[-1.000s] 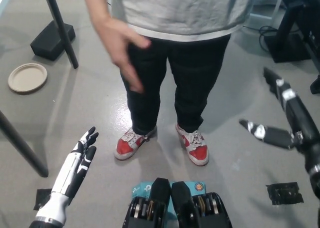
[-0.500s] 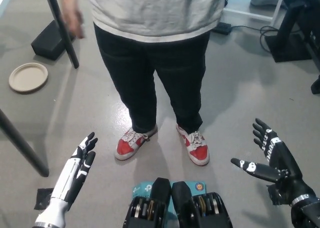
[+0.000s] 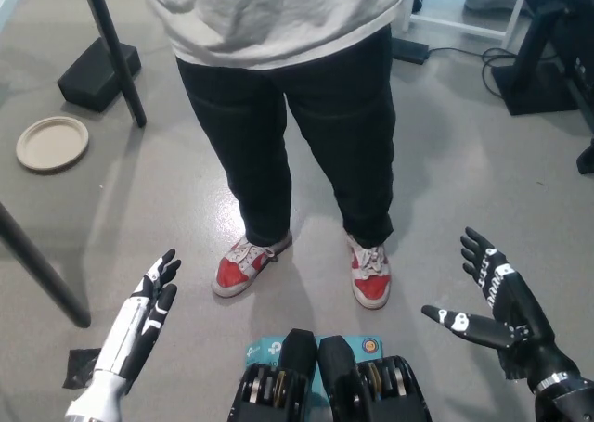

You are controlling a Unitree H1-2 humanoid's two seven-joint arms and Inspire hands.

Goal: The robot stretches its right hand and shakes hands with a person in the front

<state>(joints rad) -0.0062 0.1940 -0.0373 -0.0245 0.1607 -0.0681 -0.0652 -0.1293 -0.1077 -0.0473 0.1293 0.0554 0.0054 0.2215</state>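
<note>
Since the person stands ahead of the right hand and toward the robot's left of it, your reach has to go forward and inward across the floor gap; the person's own hands are not in view, so you cannot tell where a palm would meet yours. The right hand sits low, well apart from the legs, open with fingers spread and holding nothing; its long axis runs forward and slightly inward, thumb pointing toward the person's shoes. The nearer shoe lies just inward of that thumb, near but not touching. The left hand rests low on the far side of the person, open and empty, fingers extended forward; both hands look about equally far from the legs, yet the task names the right, so that is the one to stretch. Judged from this, the handshake is not in hand: no contact, no offered palm visible. Beyond the left hand lie a table leg, a plate and a black block, all away from your path.
</note>
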